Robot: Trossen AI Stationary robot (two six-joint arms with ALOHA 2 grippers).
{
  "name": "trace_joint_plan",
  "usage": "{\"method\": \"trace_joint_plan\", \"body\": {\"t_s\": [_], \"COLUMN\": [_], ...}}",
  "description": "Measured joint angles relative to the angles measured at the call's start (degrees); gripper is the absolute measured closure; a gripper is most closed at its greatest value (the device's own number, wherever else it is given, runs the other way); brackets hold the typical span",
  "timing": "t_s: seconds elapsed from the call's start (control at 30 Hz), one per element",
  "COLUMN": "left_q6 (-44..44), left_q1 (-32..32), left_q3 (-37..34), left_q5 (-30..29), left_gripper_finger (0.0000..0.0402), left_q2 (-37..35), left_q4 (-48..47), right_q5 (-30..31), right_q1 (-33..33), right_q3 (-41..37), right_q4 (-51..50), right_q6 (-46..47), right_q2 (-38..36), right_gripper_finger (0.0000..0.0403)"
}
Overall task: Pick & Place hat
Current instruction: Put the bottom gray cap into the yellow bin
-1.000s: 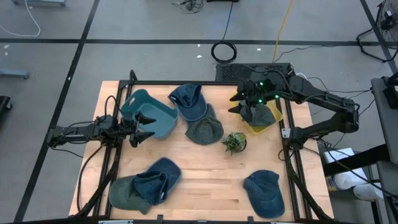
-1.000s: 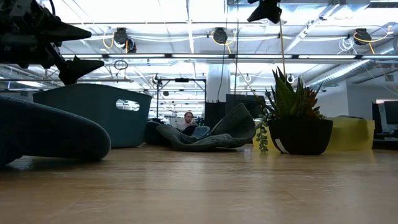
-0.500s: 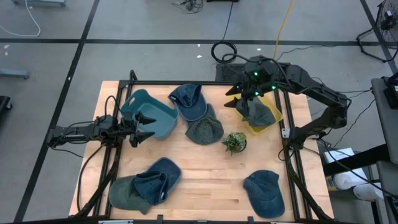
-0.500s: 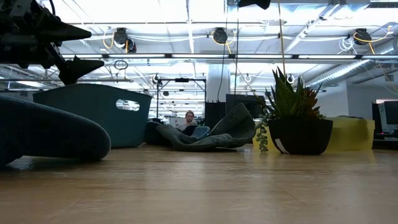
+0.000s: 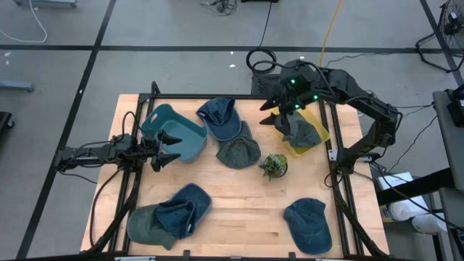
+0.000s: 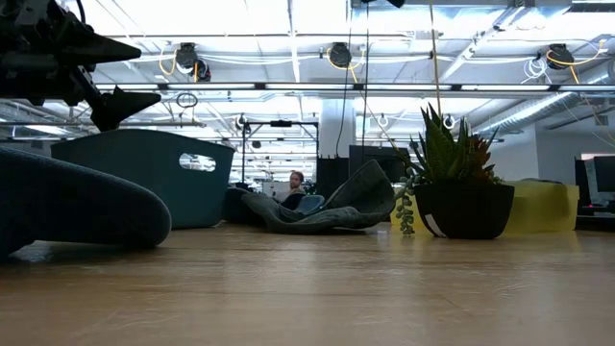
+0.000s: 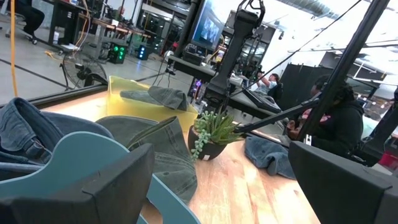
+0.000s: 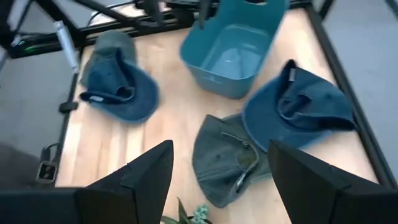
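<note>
Right gripper [image 5: 271,109] raised above the table's far right corner, fingers spread and empty, arm folded back in a sharp elbow over the yellow tray [image 5: 321,135], where a grey-green hat [image 5: 299,130] lies released inside. Left gripper [image 5: 169,148] stretched out level just beside the teal bin [image 5: 177,133], fingers parted with nothing between them. Elsewhere on the table [image 5: 239,196]: a blue hat [image 5: 220,116] touching an olive hat [image 5: 238,151], a small potted plant [image 5: 273,166] near the tray.
</note>
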Motion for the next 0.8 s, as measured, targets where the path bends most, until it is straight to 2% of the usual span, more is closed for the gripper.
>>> {"method": "trace_joint_plan", "body": {"t_s": [0.13,0.37,0.53,0.8], "left_q6": [0.0,0.0,0.0,0.0], "left_q1": [0.0,0.0,0.0,0.0], "left_q3": [0.0,0.0,0.0,0.0], "left_q5": [0.0,0.0,0.0,0.0], "left_gripper_finger": [0.0023,0.0023,0.0023,0.0023], "left_q2": [0.0,0.0,0.0,0.0], "left_q4": [0.0,0.0,0.0,0.0], "right_q5": [-3.0,-2.8,3.1,3.3], "right_q1": [1.4,5.0,8.2,11.7], "right_q3": [0.0,0.0,-0.2,-0.1], "right_q4": [0.0,0.0,0.0,1.7], "right_q6": [-2.8,-6.0,-8.5,-10.0], "right_q2": [0.1,0.1,2.1,5.4], "right_gripper_finger": [0.0156,0.0156,0.0156,0.0156]}}
